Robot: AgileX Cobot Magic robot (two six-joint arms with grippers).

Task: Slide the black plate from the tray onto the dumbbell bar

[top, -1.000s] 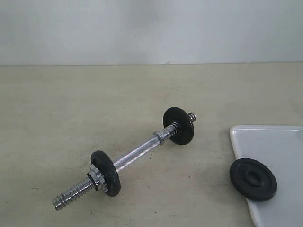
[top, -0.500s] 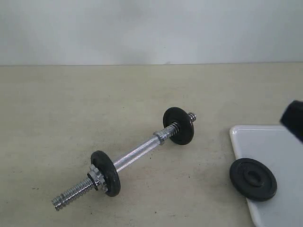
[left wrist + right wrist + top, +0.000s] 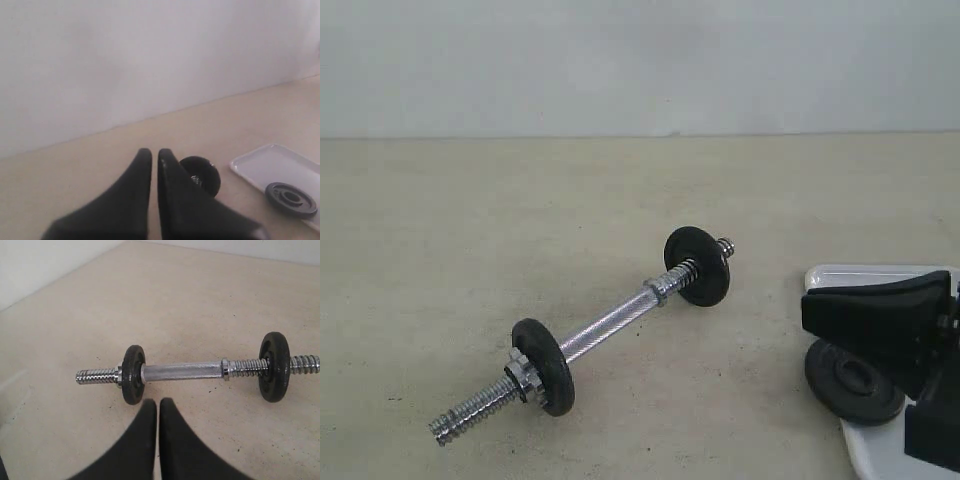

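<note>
In the exterior view, the dumbbell bar (image 3: pixel 610 325) lies slanted on the tabletop (image 3: pixel 470 230). It already carries a far disc (image 3: pixel 698 265) and a near disc (image 3: pixel 544 365). The tray (image 3: pixel 865 272) sits off to the right, well apart from the bar. The black plate (image 3: pixel 845 388) lies flat on the tray, right at the edge nearest the bar. The right gripper (image 3: pixel 810 315) hangs over the plate and hides part of it. I cannot tell from here if it touches the plate. I think this is the very first step, reaching for the plate. Nothing is picked up yet.

In the left wrist view, the left gripper (image 3: pixel 154 151) has its jaws pressed together with nothing between them. Past them I see one disc on the bar, then the tray, then the black plate with its hole facing up.

In the right wrist view, the right gripper's jaws are pressed together too, and they are empty. They point toward the bar. The plate does not show here. One threaded end (image 3: pixel 95 376) of the bar sticks out bare past a disc.

Next, I think the right jaws must open first, because closed jaws cannot grab anything. Then they need to go down and pinch the plate by its rim. The plate is thin and lies flat, so that could be tricky. After that, the plate must be tipped up so its hole lines up with a bar end.
</note>
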